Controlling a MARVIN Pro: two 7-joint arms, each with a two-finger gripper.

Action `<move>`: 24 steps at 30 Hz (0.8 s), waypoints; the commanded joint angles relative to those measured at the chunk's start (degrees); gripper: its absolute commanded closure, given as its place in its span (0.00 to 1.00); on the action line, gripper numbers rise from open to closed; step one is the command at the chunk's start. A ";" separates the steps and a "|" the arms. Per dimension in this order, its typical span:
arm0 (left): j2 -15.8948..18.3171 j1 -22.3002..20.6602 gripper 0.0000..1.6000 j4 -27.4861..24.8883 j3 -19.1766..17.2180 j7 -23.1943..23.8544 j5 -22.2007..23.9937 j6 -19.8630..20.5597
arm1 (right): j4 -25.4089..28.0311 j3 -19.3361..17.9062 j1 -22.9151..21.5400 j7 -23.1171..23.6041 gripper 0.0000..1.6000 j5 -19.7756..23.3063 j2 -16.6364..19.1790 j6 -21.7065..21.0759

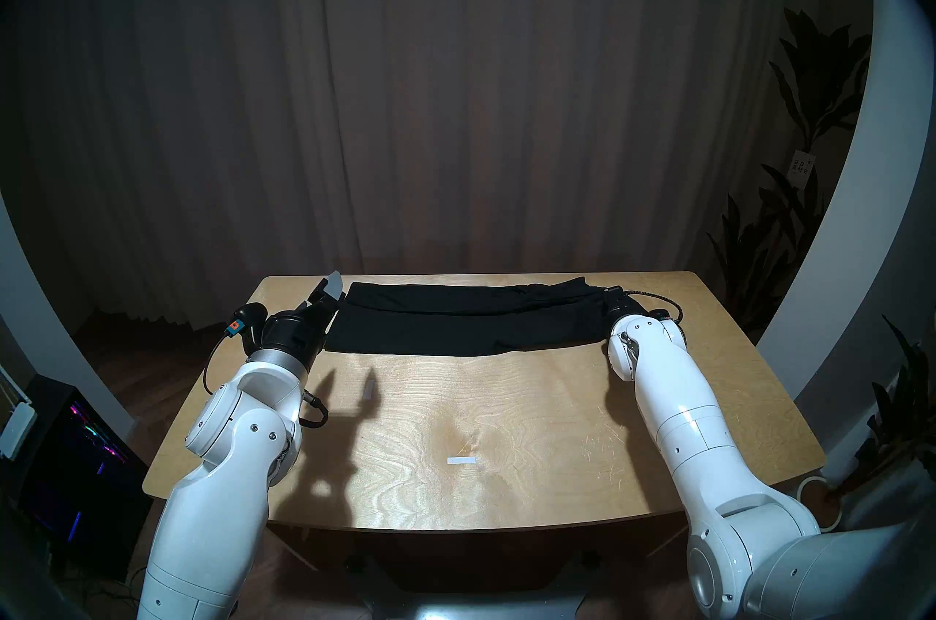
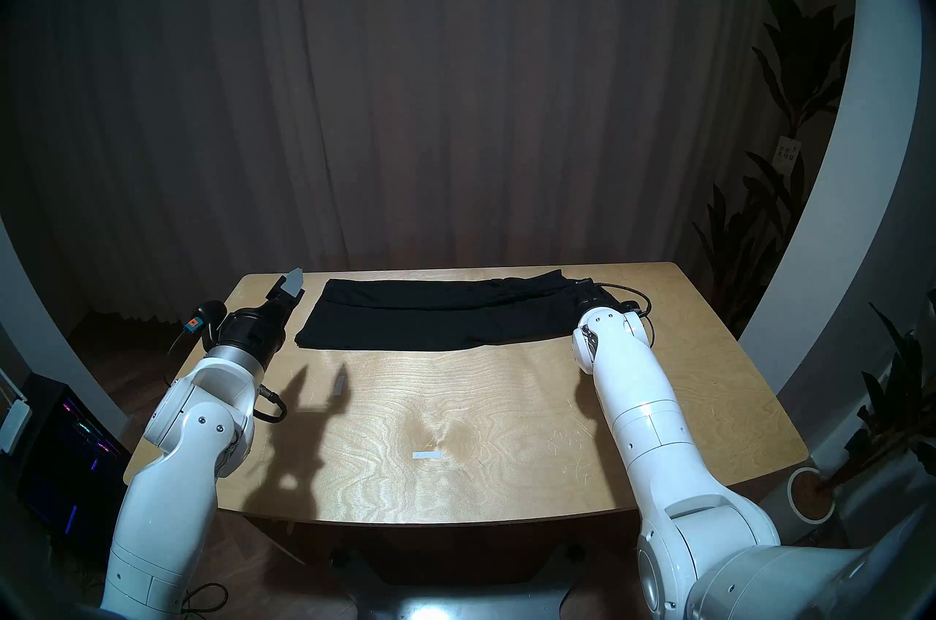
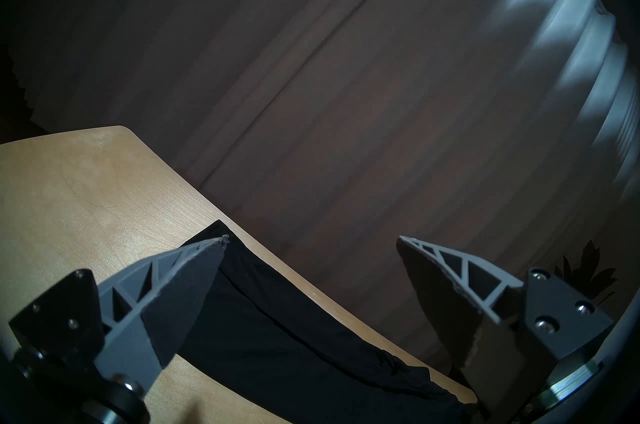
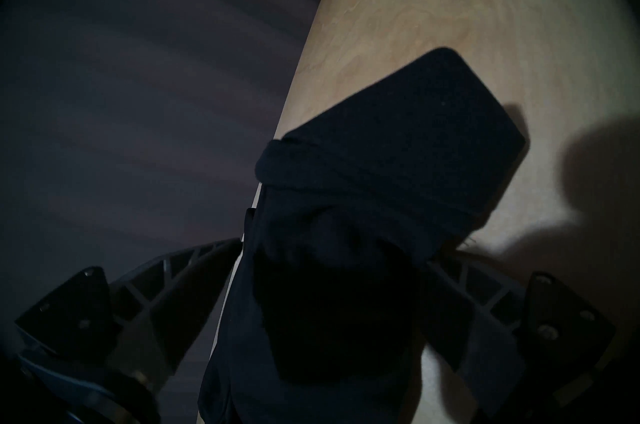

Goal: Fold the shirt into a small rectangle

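The black shirt (image 1: pixel 456 325) lies folded in a long strip across the far part of the wooden table (image 1: pixel 506 401), also in the head right view (image 2: pixel 435 325). Its white label is hidden. My left gripper (image 1: pixel 326 292) is open and empty, raised high near the strip's left end; the left wrist view (image 3: pixel 311 239) shows the shirt (image 3: pixel 263 343) below it. My right gripper (image 1: pixel 610 294) is at the strip's right end. In the right wrist view (image 4: pixel 336 250) its jaws stand wide apart with the bunched shirt end (image 4: pixel 398 135) lying between them.
Two small white tape marks (image 1: pixel 462 460) (image 1: pixel 369 390) are on the table's near half. A dark curtain hangs close behind the far edge. A potted plant (image 1: pixel 810 97) stands at the right, and a lit computer case (image 1: pixel 86 441) is on the floor at the left.
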State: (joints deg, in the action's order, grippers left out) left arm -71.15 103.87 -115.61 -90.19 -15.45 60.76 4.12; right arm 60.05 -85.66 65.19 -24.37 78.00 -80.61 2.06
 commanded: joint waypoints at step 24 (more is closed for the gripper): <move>-1.98 -0.12 0.00 -1.34 0.10 -0.38 -0.67 -1.93 | 0.32 5.07 -3.59 7.53 1.00 -4.10 0.08 -0.53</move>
State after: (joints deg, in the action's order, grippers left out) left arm -72.68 103.53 -115.47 -89.53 -16.00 60.03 3.20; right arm 57.32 -82.44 64.79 -19.54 75.20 -79.71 1.42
